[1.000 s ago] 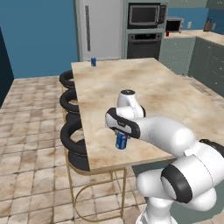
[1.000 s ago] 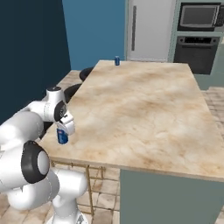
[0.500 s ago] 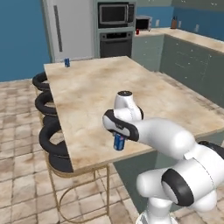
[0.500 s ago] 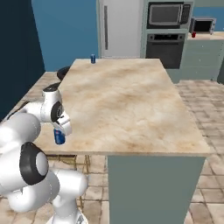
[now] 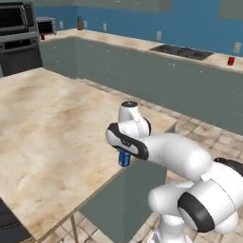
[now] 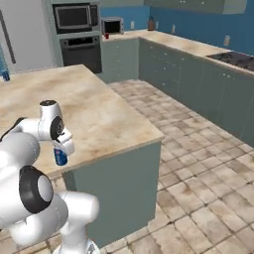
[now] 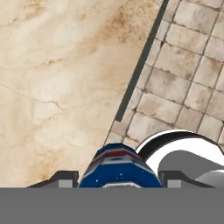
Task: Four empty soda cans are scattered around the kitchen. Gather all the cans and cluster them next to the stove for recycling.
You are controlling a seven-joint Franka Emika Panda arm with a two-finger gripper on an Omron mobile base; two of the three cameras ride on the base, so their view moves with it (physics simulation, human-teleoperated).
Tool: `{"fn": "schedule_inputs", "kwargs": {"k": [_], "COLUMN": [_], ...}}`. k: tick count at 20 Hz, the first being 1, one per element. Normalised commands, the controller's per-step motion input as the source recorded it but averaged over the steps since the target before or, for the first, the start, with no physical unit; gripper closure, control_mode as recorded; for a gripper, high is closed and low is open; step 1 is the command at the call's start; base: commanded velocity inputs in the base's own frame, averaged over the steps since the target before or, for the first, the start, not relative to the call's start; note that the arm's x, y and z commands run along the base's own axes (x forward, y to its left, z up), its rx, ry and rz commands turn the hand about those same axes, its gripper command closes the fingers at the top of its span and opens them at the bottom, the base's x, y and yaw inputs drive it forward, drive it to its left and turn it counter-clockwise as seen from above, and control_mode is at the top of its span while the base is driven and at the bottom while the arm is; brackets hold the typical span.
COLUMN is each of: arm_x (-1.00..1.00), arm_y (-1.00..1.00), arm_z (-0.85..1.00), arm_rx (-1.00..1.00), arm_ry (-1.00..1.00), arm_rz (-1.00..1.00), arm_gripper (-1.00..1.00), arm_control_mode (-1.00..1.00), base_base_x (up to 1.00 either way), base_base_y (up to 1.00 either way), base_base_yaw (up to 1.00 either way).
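My gripper [image 5: 124, 159] is shut on a blue soda can [image 5: 124, 158] with white and red marks, held just above the island's near edge. The same can [image 6: 60, 157] hangs under the hand [image 6: 60, 158] in the right base view. In the hand view the can [image 7: 118, 168] sits between the two fingertips [image 7: 65, 177]. The black stove [image 5: 182, 51] lies flat in the far counter, also at the right edge [image 6: 238, 58]. A red can [image 5: 231, 60] stands on that counter right of the stove. Another blue can [image 6: 5, 75] stands at the island's far left.
The marble island [image 5: 42, 128] stretches left of the arm, and tiled floor [image 6: 198, 163] separates it from the long counter run [image 5: 156, 76]. An oven stack with a microwave [image 6: 74, 17] stands at the back. A small red object [image 6: 106, 35] sits by a toaster oven [image 6: 112, 25].
The whole picture has swung round as the base turned, bringing the far counter and stove into view. The blue can stays in my shut gripper.
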Motion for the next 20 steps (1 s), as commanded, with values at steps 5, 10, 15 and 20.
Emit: {"fn": "schedule_inputs", "kwargs": {"k": [5,10,15,20], "arm_x": [0.00,0.00,0.00,0.00], "arm_y": [0.00,0.00,0.00,0.00], "arm_z": [0.00,0.00,0.00,0.00], "arm_rx": [0.00,0.00,0.00,0.00], "arm_ry": [0.00,0.00,0.00,0.00], "arm_rz": [0.00,0.00,0.00,0.00], "arm_gripper": [1.00,1.00,1.00,1.00], "arm_control_mode": [1.00,1.00,1.00,1.00], "base_base_x": [0.00,0.07,0.20,0.53], "base_base_y": [-0.17,-0.20,-0.20,-0.19], "base_base_yaw": [-0.75,-0.63,-0.50,-0.10]}}
